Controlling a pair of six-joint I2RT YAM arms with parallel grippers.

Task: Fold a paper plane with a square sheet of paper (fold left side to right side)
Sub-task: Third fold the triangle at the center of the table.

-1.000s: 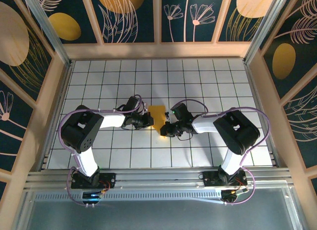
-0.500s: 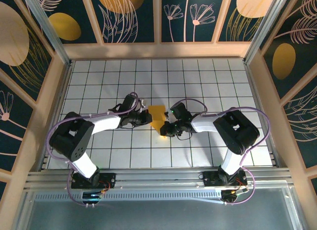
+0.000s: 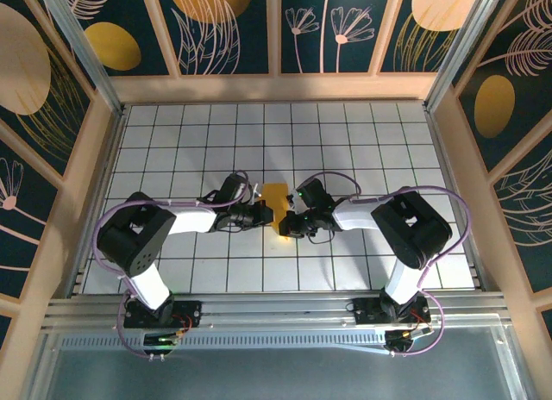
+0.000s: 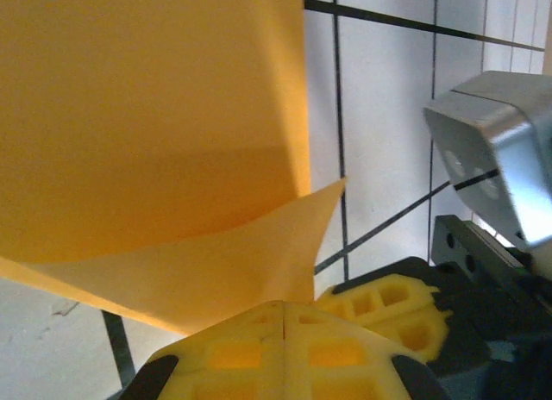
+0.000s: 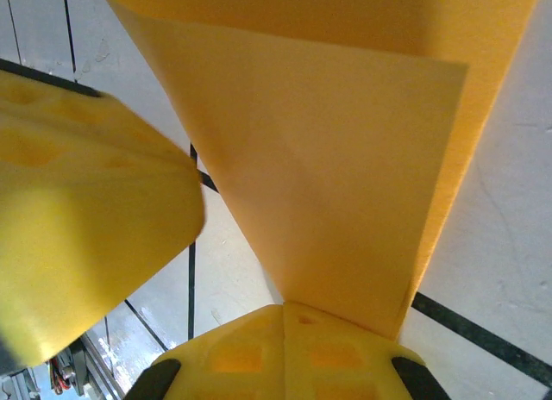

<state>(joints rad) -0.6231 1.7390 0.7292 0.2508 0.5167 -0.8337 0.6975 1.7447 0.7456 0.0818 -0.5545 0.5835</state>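
The orange-yellow sheet of paper (image 3: pixel 276 196) is partly folded and stands up off the tiled floor between my two grippers. My left gripper (image 3: pixel 266 214) is at its left edge and my right gripper (image 3: pixel 287 226) at its lower right corner, tips almost touching. In the left wrist view the paper (image 4: pixel 155 115) rises as a big panel with a pointed lower flap, and my left gripper (image 4: pixel 285 307) is shut but empty in front of that flap. In the right wrist view the folded paper (image 5: pixel 328 159) narrows down into my right gripper (image 5: pixel 285 309), which is shut on it.
White tiled floor (image 3: pixel 362 141) with black grid lines, boxed in by wooden rails and patterned walls (image 3: pixel 216 29). The right gripper's yellow finger (image 4: pixel 392 307) and grey wrist block (image 4: pixel 492 171) sit close beside my left gripper. The left gripper's blurred finger (image 5: pixel 86 219) crowds the right wrist view.
My left gripper has slid right, toward the right gripper. The paper looks narrower from above. The right gripper has barely moved.
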